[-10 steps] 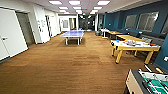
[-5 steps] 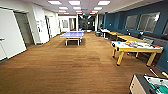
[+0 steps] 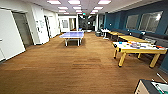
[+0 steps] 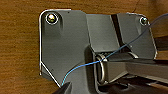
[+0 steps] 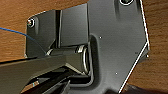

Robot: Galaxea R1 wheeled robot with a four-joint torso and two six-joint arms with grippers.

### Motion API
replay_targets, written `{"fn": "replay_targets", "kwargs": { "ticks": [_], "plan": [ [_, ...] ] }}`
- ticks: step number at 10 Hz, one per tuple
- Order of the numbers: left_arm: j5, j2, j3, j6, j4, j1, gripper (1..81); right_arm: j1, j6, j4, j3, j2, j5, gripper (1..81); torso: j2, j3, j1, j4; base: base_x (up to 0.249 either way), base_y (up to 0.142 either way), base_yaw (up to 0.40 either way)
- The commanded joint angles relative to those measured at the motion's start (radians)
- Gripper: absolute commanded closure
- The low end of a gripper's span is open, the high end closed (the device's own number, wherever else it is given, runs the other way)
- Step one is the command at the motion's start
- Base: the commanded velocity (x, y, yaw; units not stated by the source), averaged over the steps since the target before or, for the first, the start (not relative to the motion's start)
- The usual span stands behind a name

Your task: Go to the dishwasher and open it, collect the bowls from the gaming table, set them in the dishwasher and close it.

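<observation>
Ahead, in the head view, we look down a long room with a wood-look floor; the gaming table, white-topped with yellow sides and legs, stands off to our right and well apart from us, with small coloured items scattered on its top. We take some of these for the bowls, though they are too small to sort by colour or count. A blue table-tennis table sits farther down the middle of the room, and more yellow tables line the dark blue wall beyond. A corner of a dark-topped piece of furniture pokes in close on our right. From the left wrist view, we see our own dark plate and jointed bar with a thin blue cable crossing them, and bare floor beneath; whether the left claw is open or closed we cannot tell, and nothing near it looks gripped. From the right wrist view, the same: plate, bar, floor below, and the right claw's opening cannot be read. We judge the collecting not yet begun, since the items lie on the table; whether the dishwasher is open we cannot say.
</observation>
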Motion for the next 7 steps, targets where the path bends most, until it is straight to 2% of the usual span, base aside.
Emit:
{"fn": "replay_targets", "kwargs": {
  "ticks": [1,7],
  "plan": [
    [0.053,-0.003,0.004,0.004,-0.008,-0.040,1.0,0.045,-0.003,-0.002,0.002,0.001,-0.060,1.0,0.000,0.000,0.000,0.000,0.223,0.000,0.000],
    [0.053,-0.003,0.004,0.005,-0.008,-0.042,1.0,0.042,0.000,0.004,0.002,-0.002,-0.058,1.0,0.000,0.000,0.000,0.000,0.230,0.000,0.000]
  ]
}}
